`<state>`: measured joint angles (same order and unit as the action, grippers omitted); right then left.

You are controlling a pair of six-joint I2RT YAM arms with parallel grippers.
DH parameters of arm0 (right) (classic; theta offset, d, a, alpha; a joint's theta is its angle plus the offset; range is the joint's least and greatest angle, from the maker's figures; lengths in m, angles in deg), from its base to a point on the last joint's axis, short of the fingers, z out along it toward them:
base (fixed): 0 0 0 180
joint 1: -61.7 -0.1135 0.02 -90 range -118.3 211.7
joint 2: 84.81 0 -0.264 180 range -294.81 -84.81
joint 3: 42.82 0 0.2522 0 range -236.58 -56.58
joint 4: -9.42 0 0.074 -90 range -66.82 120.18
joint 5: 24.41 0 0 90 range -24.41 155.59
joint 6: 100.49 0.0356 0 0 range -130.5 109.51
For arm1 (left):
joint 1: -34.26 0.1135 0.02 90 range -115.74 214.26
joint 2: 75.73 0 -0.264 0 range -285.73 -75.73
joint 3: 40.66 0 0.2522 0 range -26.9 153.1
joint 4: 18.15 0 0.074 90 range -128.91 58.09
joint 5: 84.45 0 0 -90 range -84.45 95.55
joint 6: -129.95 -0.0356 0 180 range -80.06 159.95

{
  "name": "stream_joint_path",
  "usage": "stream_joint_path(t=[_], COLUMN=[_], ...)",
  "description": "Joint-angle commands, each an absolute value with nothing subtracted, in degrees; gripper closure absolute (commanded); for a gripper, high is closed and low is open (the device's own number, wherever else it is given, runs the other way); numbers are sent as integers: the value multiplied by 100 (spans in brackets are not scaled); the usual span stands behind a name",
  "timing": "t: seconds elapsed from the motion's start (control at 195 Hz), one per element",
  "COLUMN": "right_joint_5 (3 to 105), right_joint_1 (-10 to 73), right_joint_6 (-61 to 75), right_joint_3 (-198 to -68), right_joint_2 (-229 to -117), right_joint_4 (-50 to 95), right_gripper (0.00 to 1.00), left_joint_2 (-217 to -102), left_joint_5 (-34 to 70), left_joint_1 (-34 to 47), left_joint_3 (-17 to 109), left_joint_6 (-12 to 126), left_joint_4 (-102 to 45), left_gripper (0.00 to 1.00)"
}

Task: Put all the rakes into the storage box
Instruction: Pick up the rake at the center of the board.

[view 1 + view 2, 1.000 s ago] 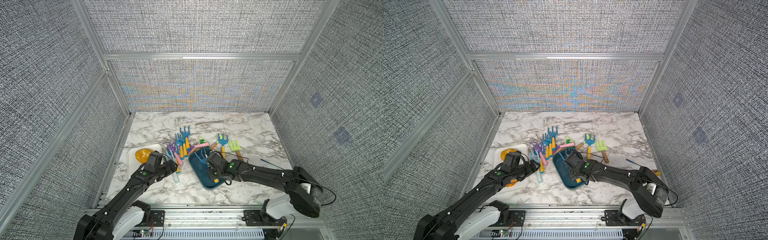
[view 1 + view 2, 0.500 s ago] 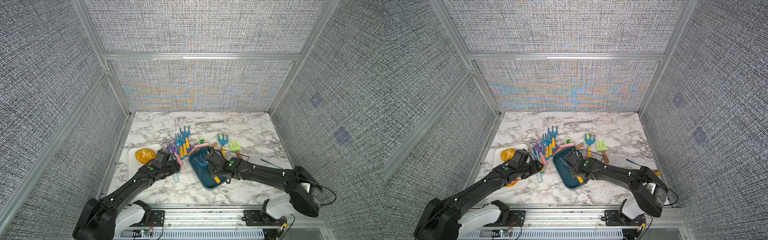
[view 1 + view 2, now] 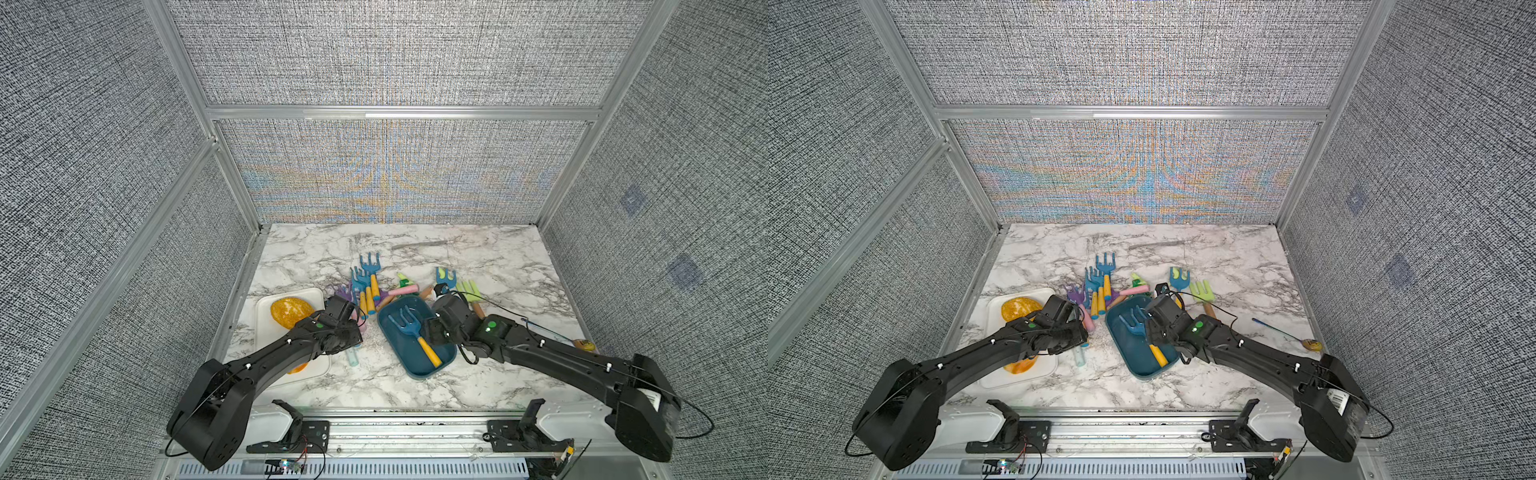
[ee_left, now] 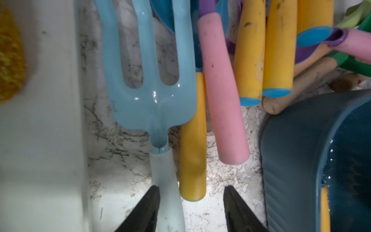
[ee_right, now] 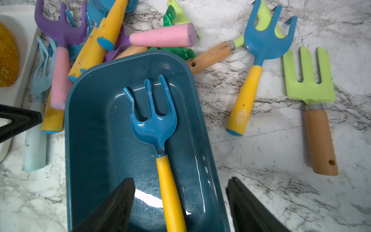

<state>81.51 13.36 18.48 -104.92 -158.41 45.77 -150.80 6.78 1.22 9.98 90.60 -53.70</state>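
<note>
Teal plastic storage box (image 3: 417, 374), lower centre of both top views, holds a blue-headed, yellow-handled rake (image 5: 154, 124) lying flat inside it, tines toward the pile of other rakes (image 3: 368, 282) at mid-frame. Right tool (image 5: 180, 178), jaws spread, hangs over that rake's handle with one finger on either side and neither touching it; judged, this is the release step of one placement. Left tool (image 4: 190, 186), jaws apart, straddles the handle of a pale blue rake (image 4: 152, 104) and a yellow handle (image 4: 192, 160) lying just beside it; one finger appears to touch the pale handle.

Next move, judged: the right arm should rise straight up, clear of the box wall. The left tool should close on one handle only, which calls for a small sideways shift off the yellow one.

Edges: the white tray (image 3: 262, 316) rim, lower left, runs just beside the pale rake, and the box wall is near on its other side. Several pile handles rest against the box's far rim.

Open room: bare desk (image 3: 478, 257) at the upper right and along the bottom centre.
</note>
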Motion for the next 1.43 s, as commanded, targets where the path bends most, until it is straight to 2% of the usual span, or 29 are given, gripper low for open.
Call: stream_joint_path(t=[0.0,0.343,0.502,0.605,0.692,1.071,1.425], right_joint_5=[7937,7700,7644,7622,7596,7534,7455], right_joint_1=[1464,1772,1878,1931,1983,2058,2057], right_joint_6=[1865,1746,1723,1719,1710,1706,1792], right_joint_3=[-10376,-10017,-9929,-9875,-9832,-9868,-9822], right_joint_2=[-15703,-15503,-15460,-15403,-15363,-15329,-15222], right_joint_4=[4366,4201,4166,4164,4164,4183,4173], right_gripper=[22,21,21,21,21,21,21], left_joint_2=[-15162,-15500,-16132,-16410,-16492,-15723,-15034], left_joint_5=[368,-40,25,71,128,-30,-24], left_joint_1=[95,77,77,77,69,51,44], left_joint_3=[1062,1134,1308,1392,1412,1499,1447], left_joint_6=[9081,9093,9031,9013,9006,8909,8842], left_joint_4=[-5560,-5748,-5622,-5576,-5547,-5997,-6442], left_gripper=[45,43,56,69,70,80,80])
